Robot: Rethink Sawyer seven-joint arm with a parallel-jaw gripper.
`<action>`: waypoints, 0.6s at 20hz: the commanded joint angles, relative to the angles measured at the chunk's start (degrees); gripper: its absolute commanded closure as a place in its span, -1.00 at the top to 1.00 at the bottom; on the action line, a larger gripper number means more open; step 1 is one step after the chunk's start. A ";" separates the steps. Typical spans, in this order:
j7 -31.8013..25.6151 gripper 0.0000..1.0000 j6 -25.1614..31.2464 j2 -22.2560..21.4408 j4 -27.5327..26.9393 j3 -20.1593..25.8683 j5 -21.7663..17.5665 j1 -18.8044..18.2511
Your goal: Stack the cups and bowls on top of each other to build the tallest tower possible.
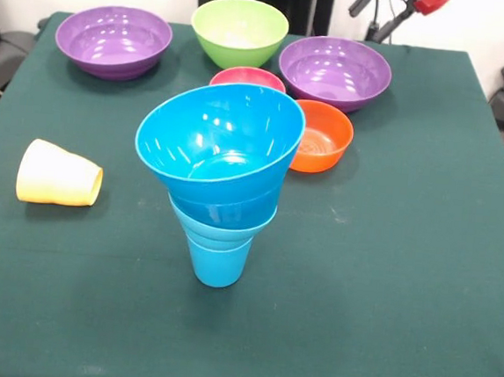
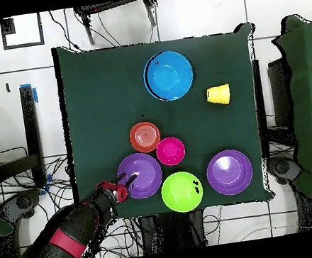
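The counter (image 1: pixel 420 283) is a square top with a dark green cloth that looks soft and flat. Around it is a pale floor with dark lines and lots of black cables. No words or labels can be read on anything. In the overhead view the gripper (image 2: pixel 124 186) sits at the edge of one shiny purple bowl (image 2: pixel 140 174), and its two thin fingers (image 2: pixel 127 176) are spread apart over the rim, holding nothing. Right beside the gripper, past that bowl, are a small orange bowl (image 2: pixel 145 137), a pink-red bowl (image 2: pixel 170 150) and a lime green bowl (image 2: pixel 181 191). A second purple bowl (image 2: pixel 229 171) is farther off to the side. The tower (image 1: pixel 222 173) stands far from the gripper, across the counter: a blue cup (image 1: pixel 218 263) with smooth blue bowls in its mouth, getting wider like a funnel, the top one tipped. The pale yellow cup (image 1: pixel 59 174) lies on its side, also far from the gripper.
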 commanded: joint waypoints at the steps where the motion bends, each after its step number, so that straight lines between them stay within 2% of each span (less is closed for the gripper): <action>1: 11.22 1.00 1.45 5.38 -4.83 5.89 4.94 1.34; 12: 12.30 1.00 -0.59 8.52 -6.07 6.35 8.96 2.32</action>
